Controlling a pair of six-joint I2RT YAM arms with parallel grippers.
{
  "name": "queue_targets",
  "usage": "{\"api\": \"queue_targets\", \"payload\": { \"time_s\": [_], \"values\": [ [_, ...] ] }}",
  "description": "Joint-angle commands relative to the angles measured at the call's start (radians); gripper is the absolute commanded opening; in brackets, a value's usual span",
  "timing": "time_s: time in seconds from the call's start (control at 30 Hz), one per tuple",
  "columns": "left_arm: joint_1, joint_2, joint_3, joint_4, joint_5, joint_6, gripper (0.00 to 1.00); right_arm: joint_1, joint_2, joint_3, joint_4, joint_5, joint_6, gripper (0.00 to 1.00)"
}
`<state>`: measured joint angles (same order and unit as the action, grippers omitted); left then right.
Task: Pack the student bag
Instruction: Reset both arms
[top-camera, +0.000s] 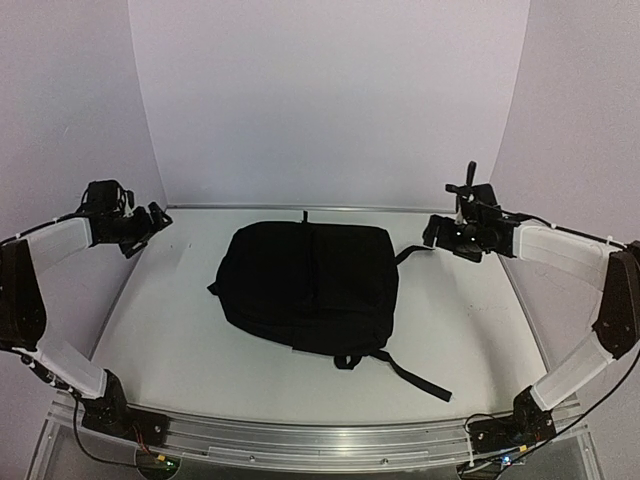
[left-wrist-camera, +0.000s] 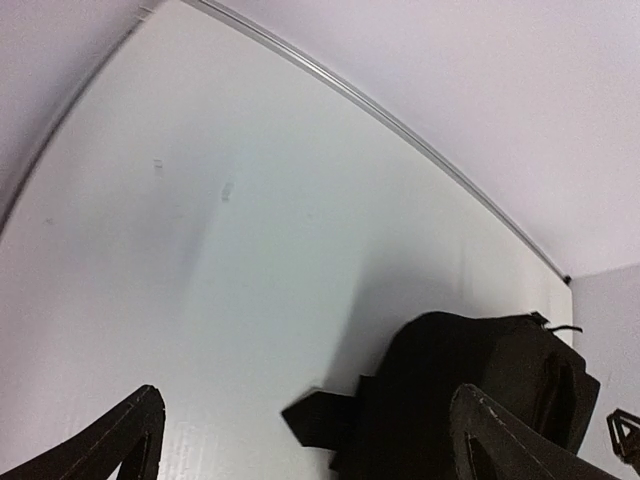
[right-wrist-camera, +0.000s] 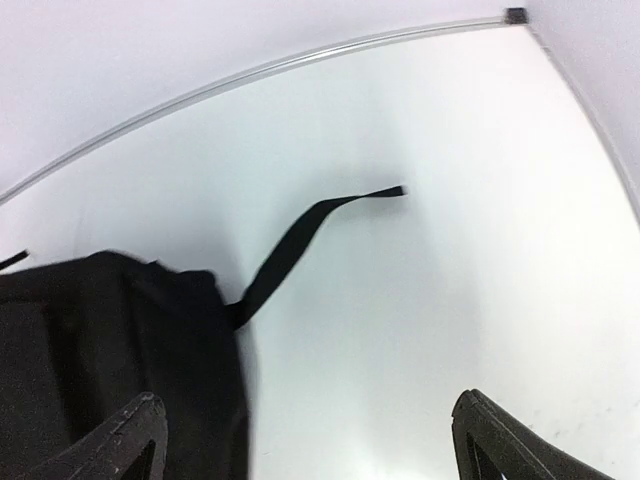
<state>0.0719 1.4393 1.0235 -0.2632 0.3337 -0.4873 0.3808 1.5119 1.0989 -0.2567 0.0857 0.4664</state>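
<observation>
Nearest the lens: mounting rail (top-camera: 330, 440), in front of the student bag (top-camera: 310, 285), which lies flat. Left gripper (top-camera: 157, 217) stands left of the bag, right gripper (top-camera: 440, 232) right of it, both spread wide and empty. Risk: the bag's loose strap (top-camera: 415, 372) could snag a finger. No legible markings.
</observation>
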Motion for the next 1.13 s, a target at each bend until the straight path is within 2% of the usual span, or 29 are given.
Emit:
{"api": "queue_targets", "payload": {
  "time_s": [0.0, 0.13, 0.23, 0.4, 0.57, 0.8, 1.1],
  "values": [
    [0.093, -0.160, -0.077, 0.053, -0.078, 0.029, 1.00, -0.105, -0.140, -0.084, 0.119, -0.019, -0.051, 0.98],
    [0.099, -0.279, -0.194, 0.124, -0.253, 0.085, 1.00, -0.133, -0.268, -0.196, 0.289, 0.072, -0.077, 0.98],
    [0.099, -0.378, -0.328, 0.260, -0.382, 0.135, 1.00, -0.134, -0.372, -0.338, 0.493, 0.133, -0.112, 0.98],
    [0.099, -0.446, -0.494, 0.454, -0.448, 0.228, 1.00, -0.133, -0.503, -0.621, 0.903, 0.208, -0.213, 0.98],
    [0.098, -0.399, -0.570, 0.533, -0.436, 0.265, 1.00, -0.134, -0.525, -0.815, 1.163, 0.291, -0.280, 0.98],
    [0.100, -0.372, -0.637, 0.597, -0.413, 0.255, 1.00, -0.134, -0.539, -0.894, 1.212, 0.320, -0.314, 0.98],
    [0.099, -0.370, -0.665, 0.637, -0.415, 0.255, 1.00, -0.134, -0.564, -0.904, 1.215, 0.310, -0.323, 0.98]
  ]
}}
